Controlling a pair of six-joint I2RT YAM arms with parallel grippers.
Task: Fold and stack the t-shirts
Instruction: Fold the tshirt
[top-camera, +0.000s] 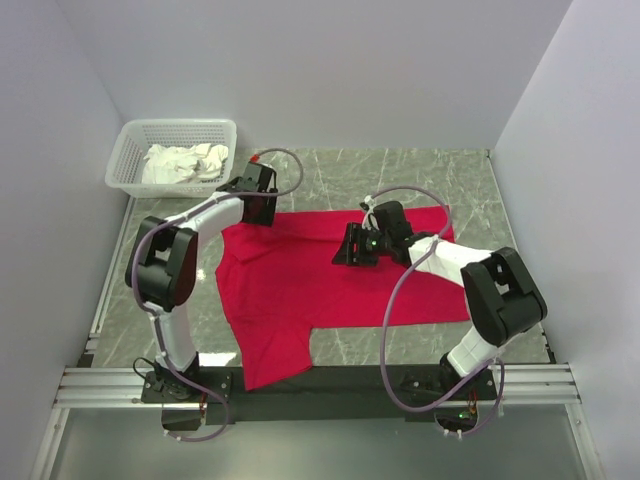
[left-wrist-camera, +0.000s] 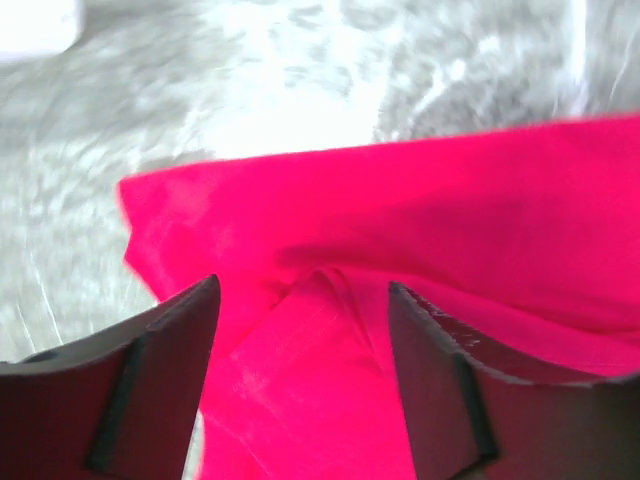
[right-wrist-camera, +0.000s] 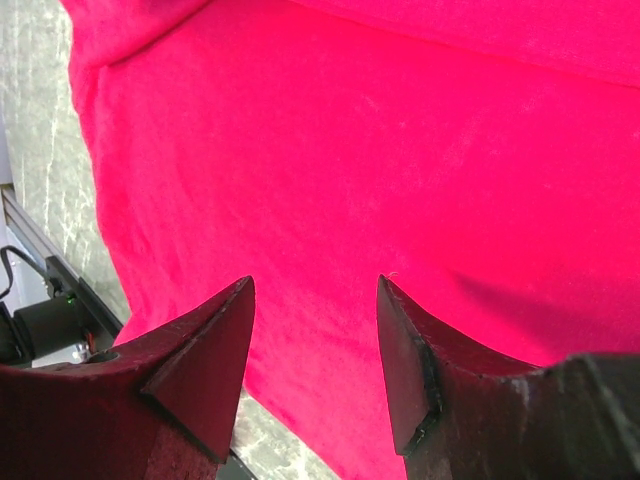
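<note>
A bright red t-shirt (top-camera: 300, 290) lies spread flat on the marbled table, one sleeve reaching the front edge. My left gripper (top-camera: 257, 212) is open at the shirt's far left corner; in the left wrist view a folded ridge of red fabric (left-wrist-camera: 320, 330) sits between its fingers (left-wrist-camera: 170, 360). My right gripper (top-camera: 350, 250) is open low over the middle of the shirt; in the right wrist view flat red cloth (right-wrist-camera: 330, 170) fills the gap between its fingertips (right-wrist-camera: 225, 330). Neither gripper holds anything.
A white lattice basket (top-camera: 130, 150) with crumpled white cloth (top-camera: 185, 162) stands at the back left, just behind the left gripper. White walls close the back and both sides. A metal rail (top-camera: 320, 385) runs along the front.
</note>
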